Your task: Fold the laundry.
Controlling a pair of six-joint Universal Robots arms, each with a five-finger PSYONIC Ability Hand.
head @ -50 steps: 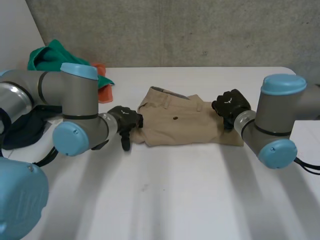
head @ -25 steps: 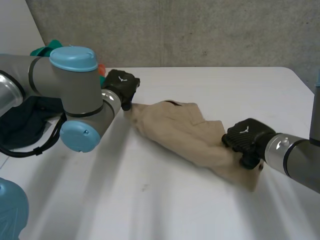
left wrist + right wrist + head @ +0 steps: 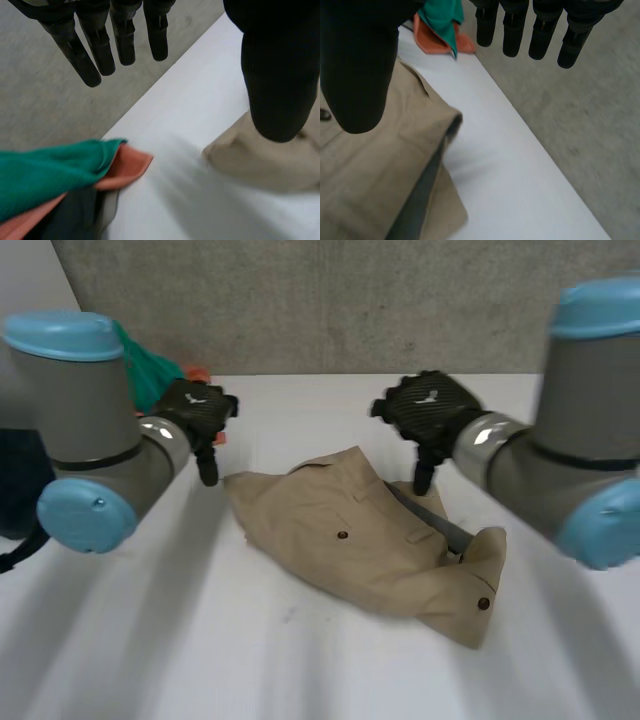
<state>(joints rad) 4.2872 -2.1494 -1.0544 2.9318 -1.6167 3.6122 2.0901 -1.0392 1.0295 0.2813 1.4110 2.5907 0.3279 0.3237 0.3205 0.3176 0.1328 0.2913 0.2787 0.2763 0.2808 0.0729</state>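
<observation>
White table (image 3: 200,660), centre frame: crumpled khaki trousers (image 3: 340,530) lying free; left hand (image 3: 195,412) upper left, right hand (image 3: 430,410) upper right, both released.

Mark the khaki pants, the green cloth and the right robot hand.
khaki pants (image 3: 320,530): head view, middle of the fabric.
green cloth (image 3: 45,175): left wrist view, upper surface.
right robot hand (image 3: 430,410): head view, its back.

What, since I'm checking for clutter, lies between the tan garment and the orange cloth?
Only bare white table, seen in the left wrist view between the orange cloth and the tan garment, beneath the open left robot hand.
</observation>
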